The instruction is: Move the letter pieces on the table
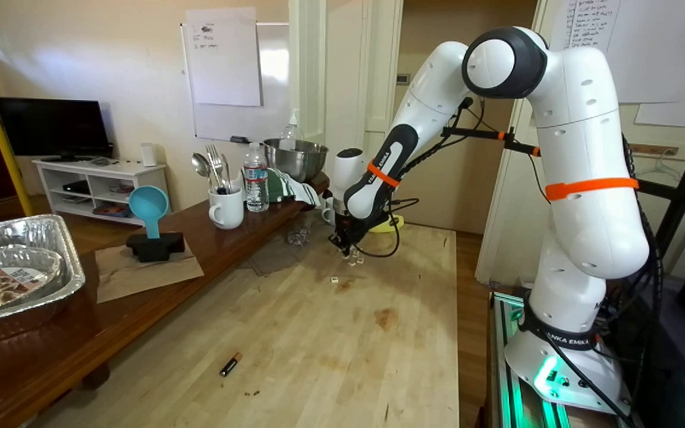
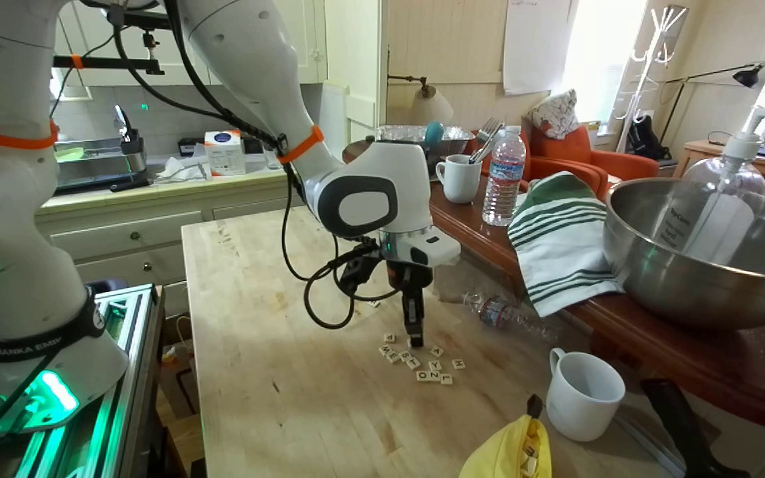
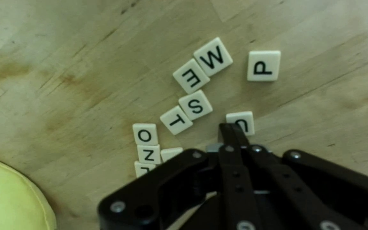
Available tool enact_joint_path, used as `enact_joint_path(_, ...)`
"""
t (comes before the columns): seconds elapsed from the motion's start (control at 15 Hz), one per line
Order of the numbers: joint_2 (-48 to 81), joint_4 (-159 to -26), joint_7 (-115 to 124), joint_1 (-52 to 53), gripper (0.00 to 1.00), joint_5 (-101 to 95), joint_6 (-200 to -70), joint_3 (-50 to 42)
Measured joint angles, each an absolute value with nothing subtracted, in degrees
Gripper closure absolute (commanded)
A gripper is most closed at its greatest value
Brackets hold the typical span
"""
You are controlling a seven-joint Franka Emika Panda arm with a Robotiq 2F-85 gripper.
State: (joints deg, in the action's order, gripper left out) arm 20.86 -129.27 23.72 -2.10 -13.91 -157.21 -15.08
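Wrist view, left to right: a yellow pouch [image 3: 11, 195] occupies the lower left corner. Next, flat on the table [image 3: 85, 179], the O tile [image 3: 145, 135], N tile [image 3: 149, 154] and a partly hidden tile [image 3: 143, 168] form a column, with a second partly hidden tile [image 3: 170, 154] just beside it. The T tile [image 3: 176, 120], S tile [image 3: 195, 105], E tile [image 3: 191, 76] and a tile reading W or M [image 3: 213, 57] follow diagonally. The gripper [image 3: 231, 127] has its fingers pressed together, nothing visible between them; the tips hide part of the U tile [image 3: 242, 118], contact undetermined. The P tile [image 3: 264, 65] lies apart at right. Expect each tile to be light, rigid, smooth and robust, but prone to skid. Grasp by two opposite side edges; adjoining tiles leave little finger clearance, so the P tile appears easiest. As set, the fingers suit pushing only. Count: ten tiles, whole or partial, in wrist view; in an exterior view, left to right, one stray tile [image 2: 374, 303], twelve clustered tiles [image 2: 435, 365], one bottle [image 2: 505, 316] lying down, one white mug [image 2: 585, 398] on the table.
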Motion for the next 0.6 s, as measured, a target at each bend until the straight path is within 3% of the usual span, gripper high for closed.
enact_joint_path(0.6, 20.2, -131.7, 6.4, -2.2, 1.00, -13.8, -163.8, -10.4)
